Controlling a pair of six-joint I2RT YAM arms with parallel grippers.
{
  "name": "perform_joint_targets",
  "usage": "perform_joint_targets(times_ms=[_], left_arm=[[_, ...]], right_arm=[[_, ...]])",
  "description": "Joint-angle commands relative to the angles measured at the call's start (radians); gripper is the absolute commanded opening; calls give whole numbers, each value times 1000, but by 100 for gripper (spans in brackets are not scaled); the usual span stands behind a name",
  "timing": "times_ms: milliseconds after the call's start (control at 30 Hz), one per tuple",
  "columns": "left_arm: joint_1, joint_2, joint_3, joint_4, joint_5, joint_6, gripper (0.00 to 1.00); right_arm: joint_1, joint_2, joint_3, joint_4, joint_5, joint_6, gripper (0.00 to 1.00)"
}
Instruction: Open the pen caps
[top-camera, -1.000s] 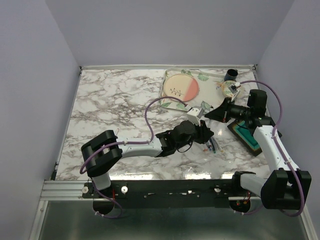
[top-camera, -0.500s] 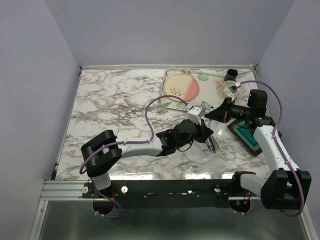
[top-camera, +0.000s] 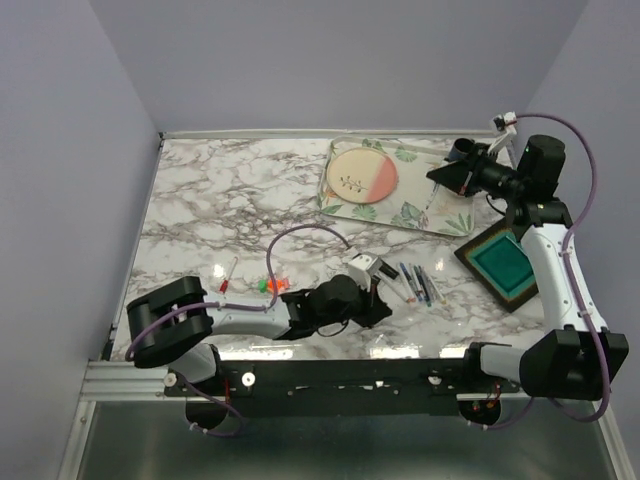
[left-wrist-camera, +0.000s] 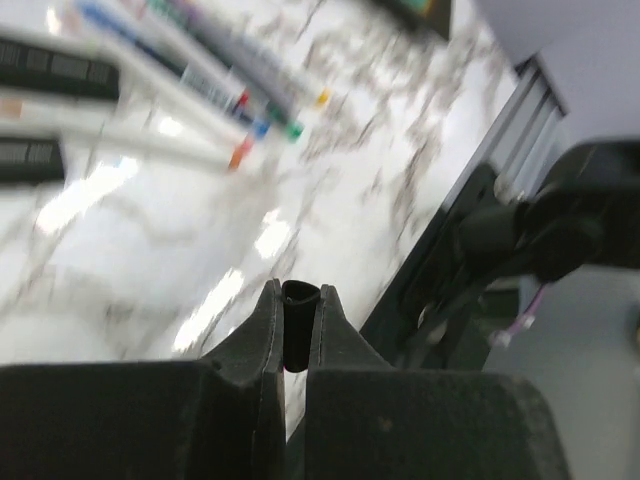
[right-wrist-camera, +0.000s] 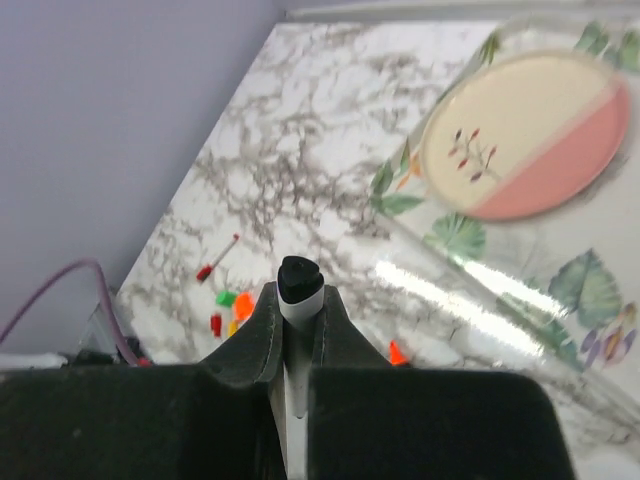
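My left gripper (top-camera: 383, 303) (left-wrist-camera: 297, 292) hangs low near the table's front edge, shut on a small black pen cap (left-wrist-camera: 297, 335) that stands upright between its fingers. Raised over the back right, my right gripper (top-camera: 436, 177) (right-wrist-camera: 300, 290) is shut on a thin white pen (right-wrist-camera: 300, 305) with a black end; the barrel hangs down (top-camera: 428, 207). Several uncapped pens (top-camera: 415, 283) (left-wrist-camera: 200, 70) lie in a row just beyond the left gripper. Loose orange and green caps (top-camera: 268, 285) (right-wrist-camera: 236, 301) and a red-capped pen (top-camera: 229, 275) lie front left.
A leaf-patterned tray (top-camera: 410, 210) with a cream and pink plate (top-camera: 362, 175) sits at the back. A teal box (top-camera: 505, 262) lies at the right edge, a dark cup (top-camera: 462, 150) in the far right corner. The metal rail (top-camera: 300, 375) runs along the front.
The two grippers, close together over the pens before, have parted. The left one drew back toward the front edge with the black cap; the right one rose to the far right with the pen.
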Motion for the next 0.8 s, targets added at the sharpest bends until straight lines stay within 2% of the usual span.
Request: perform_joint_targets(times_ms=[0, 67, 133, 167, 200, 267, 300, 333, 433, 633, 767], left_arm=[[-10, -137, -140, -61, 2, -20, 0], [-10, -179, -182, -75, -36, -18, 0], [-12, -248, -187, -160, -110, -5, 0], [-12, -271, -182, -211, -148, -5, 0], [-10, -310, -174, -263, -185, -5, 0], [-7, -338, -151, -440, -306, -11, 0], [0, -353, -144, -502, -345, -21, 0], [6, -358, -141, -599, -371, -29, 0], [34, -369, -154, -717, -443, -80, 0], [95, -351, -168, -808, -481, -124, 0], [124, -340, -182, -798, -485, -126, 1]], right_arm=[[-10, 35, 133, 98, 68, 95, 1], [-10, 35, 121, 49, 65, 51, 1], [-10, 35, 95, -26, 10, -122, 1], [-10, 37, 89, -143, -20, -223, 1], [-9, 43, 70, -208, -50, -438, 1], [-9, 78, 61, -400, -24, -610, 1], [-9, 92, 46, -436, -4, -686, 1], [-9, 125, 41, -479, 52, -721, 1], [-4, 161, 4, -549, 116, -775, 1], [39, 280, -24, -571, 226, -792, 7], [39, 366, -17, -585, 295, -789, 8]])
